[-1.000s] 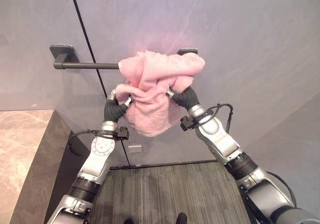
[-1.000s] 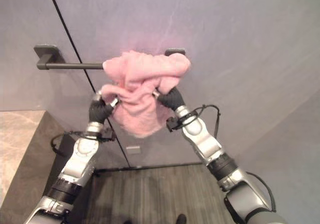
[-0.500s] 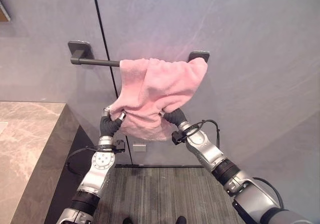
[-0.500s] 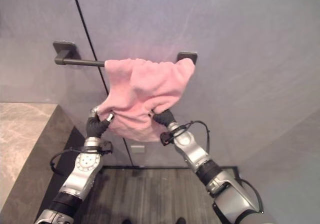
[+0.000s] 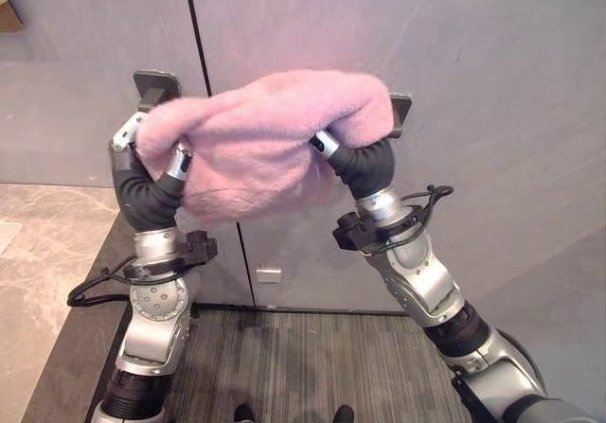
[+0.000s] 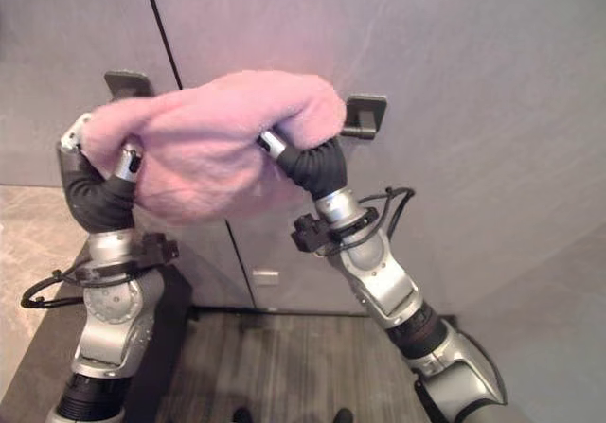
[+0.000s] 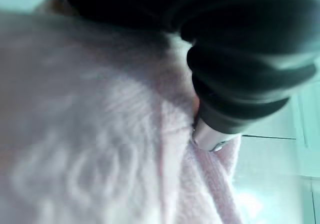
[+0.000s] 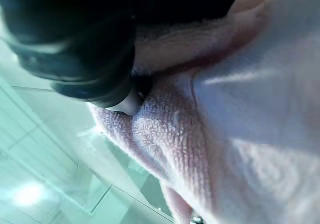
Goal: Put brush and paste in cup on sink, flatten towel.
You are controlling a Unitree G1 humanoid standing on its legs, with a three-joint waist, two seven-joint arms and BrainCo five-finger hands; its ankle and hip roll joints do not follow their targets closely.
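Towel (image 5: 260,144) hangs bunched at the rail (image 6: 365,120) on the far wall; we lift it with the left robot hand (image 5: 142,144) and right robot hand (image 5: 331,149), probably to spread it. Buried fingers: grip unreadable.

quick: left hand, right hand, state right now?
Left hand: fingers buried in the pink towel, grip cannot be told.
Right hand: fingers hidden under the towel, cannot be told.
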